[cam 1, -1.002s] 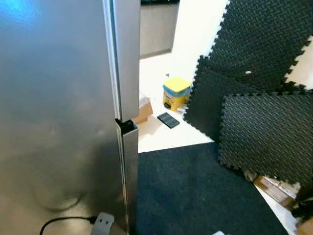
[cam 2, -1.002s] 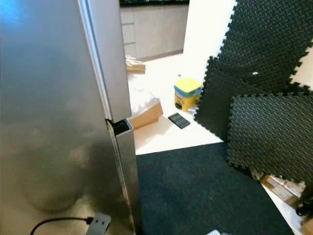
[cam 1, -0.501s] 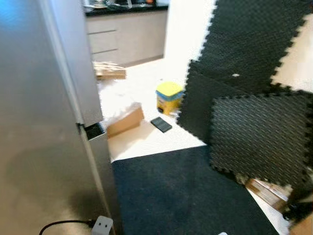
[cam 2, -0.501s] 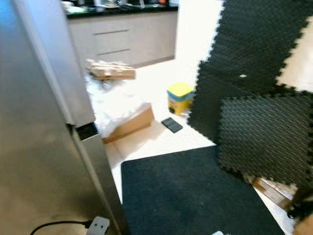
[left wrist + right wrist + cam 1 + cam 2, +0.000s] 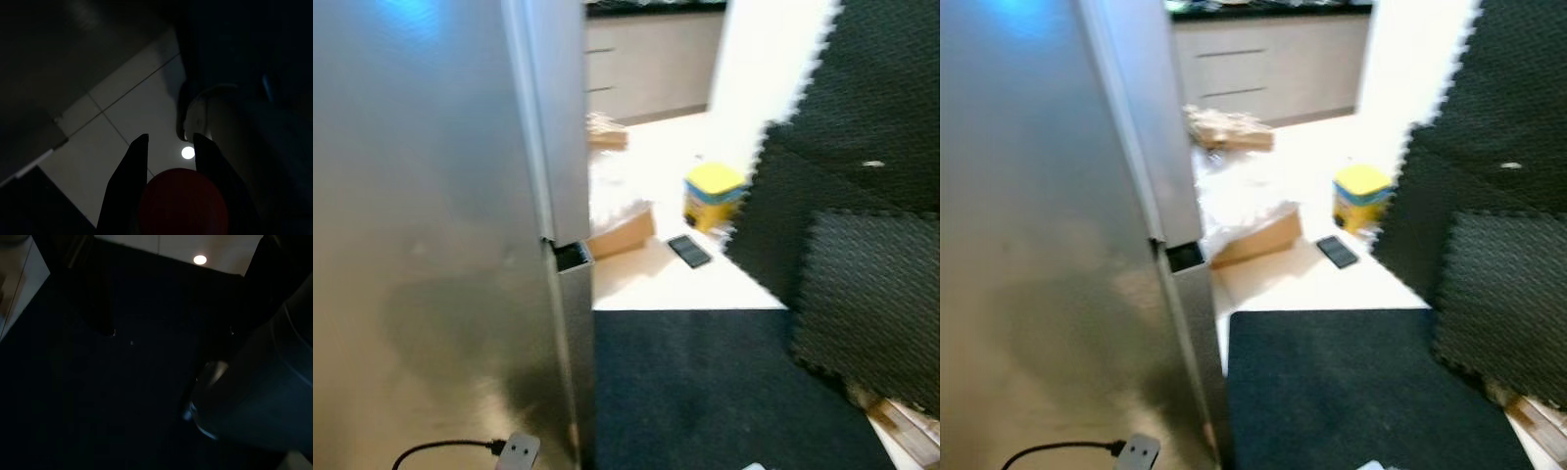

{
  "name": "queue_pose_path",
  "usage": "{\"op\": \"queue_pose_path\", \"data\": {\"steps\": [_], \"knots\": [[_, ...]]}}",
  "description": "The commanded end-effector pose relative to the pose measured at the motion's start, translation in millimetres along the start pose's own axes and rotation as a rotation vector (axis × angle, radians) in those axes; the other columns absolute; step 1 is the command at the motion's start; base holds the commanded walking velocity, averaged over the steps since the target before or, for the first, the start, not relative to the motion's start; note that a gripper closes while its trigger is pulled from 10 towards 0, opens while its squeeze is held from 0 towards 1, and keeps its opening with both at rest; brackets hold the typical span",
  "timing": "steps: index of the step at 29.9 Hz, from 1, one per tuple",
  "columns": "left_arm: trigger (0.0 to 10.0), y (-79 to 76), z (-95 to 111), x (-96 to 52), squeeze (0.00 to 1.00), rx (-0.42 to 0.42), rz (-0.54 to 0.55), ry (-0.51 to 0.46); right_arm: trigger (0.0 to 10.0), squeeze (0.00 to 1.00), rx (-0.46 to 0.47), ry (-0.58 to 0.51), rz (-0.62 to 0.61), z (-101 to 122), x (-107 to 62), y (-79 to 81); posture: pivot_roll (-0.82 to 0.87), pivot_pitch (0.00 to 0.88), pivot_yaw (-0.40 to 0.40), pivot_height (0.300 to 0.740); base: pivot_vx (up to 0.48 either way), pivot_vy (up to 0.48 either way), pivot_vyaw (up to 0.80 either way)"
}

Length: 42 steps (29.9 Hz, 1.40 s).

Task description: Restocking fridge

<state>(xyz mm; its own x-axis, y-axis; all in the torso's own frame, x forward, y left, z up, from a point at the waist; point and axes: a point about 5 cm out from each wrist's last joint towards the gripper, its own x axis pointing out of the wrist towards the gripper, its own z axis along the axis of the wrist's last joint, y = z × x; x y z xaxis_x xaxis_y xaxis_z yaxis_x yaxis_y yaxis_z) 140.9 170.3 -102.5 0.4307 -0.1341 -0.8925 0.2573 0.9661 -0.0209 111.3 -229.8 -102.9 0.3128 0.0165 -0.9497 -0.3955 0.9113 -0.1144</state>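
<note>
fridge: tall brushed-steel fridge (image 5: 421,225) takes up the left of the scene, close to the camera. doors shut, with a dark notch at the seam between upper and lower door on its right edge. views are blurred.
cable: black cable with a grey plug (image 5: 514,452) is fixed to the robot, in front of the camera.
left gripper: left gripper (image 5: 168,147) hangs low, looking down at a pale tiled floor (image 5: 122,127). its two black fingers stand narrowly apart with a red round thing (image 5: 183,203) held between them at the base; what it is, cannot tell. a pale rounded robot part sits just beside the fingers. fridge cannot be made out from this wrist.
right gripper: right wrist view is very dark; a dark mat (image 5: 122,382) below and a pale strip of floor at the edge. fingers cannot be made out, so open or closed i cannot tell.
floor, near: dark carpet mat (image 5: 1351,392) right of the fridge, running to the near edge.
floor, far: white floor past the mat. an open cardboard box (image 5: 1253,235) with white wrapping just beside the fridge's right edge; a flat wooden stack (image 5: 1224,127) farther back.
tub: yellow-lidded tub (image 5: 715,191) stands right of the box, a small flat black item (image 5: 689,251) near it on the floor.
right side: black interlocking foam mats (image 5: 862,196) lean upright along the right.
far wall: pale cabinets (image 5: 1263,73) with drawers under a dark counter.
</note>
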Motion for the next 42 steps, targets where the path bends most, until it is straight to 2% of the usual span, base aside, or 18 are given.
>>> {"op": "queue_pose_path", "data": {"steps": [1,10,23,26,32,42], "knots": [[10.0,-5.6,-8.3,-0.2,0.0,-0.003,-0.017,0.033,10.0,0.0,0.009,-0.002,0.006,-1.4,0.2,2.5,0.04,0.0,-0.036,0.74,0.0,0.0,0.8],[10.0,-5.3,-10.4,-0.6,0.0,0.002,-0.017,0.038,10.0,0.0,0.002,0.002,0.001,-3.7,0.1,3.5,0.04,0.0,-0.035,0.74,0.0,0.0,0.79],[10.0,-5.2,-8.5,-0.4,0.0,0.021,-0.028,0.035,10.0,0.0,0.0,0.012,-0.035,-5.8,-1.1,-2.2,0.04,0.0,-0.037,0.74,0.0,0.0,0.0],[10.0,-7.7,-9.8,-0.4,0.0,0.043,-0.051,0.045,10.0,0.0,-0.001,0.01,-0.034,-5.0,-0.7,-1.2,0.04,0.0,-0.035,0.74,0.0,-0.455,0.0],[10.0,-7.8,-11.6,-0.6,0.0,0.027,-0.041,0.047,10.0,0.0,0.002,0.012,-0.035,-6.2,-0.8,-0.8,0.04,0.0,-0.032,0.74,0.0,-0.48,0.0],[10.0,-5.6,-10.7,-0.7,0.0,0.013,-0.027,0.043,10.0,0.0,0.008,0.017,-0.035,-7.7,-1.0,-0.5,0.04,0.0,-0.031,0.74,0.0,0.0,0.0]]}}
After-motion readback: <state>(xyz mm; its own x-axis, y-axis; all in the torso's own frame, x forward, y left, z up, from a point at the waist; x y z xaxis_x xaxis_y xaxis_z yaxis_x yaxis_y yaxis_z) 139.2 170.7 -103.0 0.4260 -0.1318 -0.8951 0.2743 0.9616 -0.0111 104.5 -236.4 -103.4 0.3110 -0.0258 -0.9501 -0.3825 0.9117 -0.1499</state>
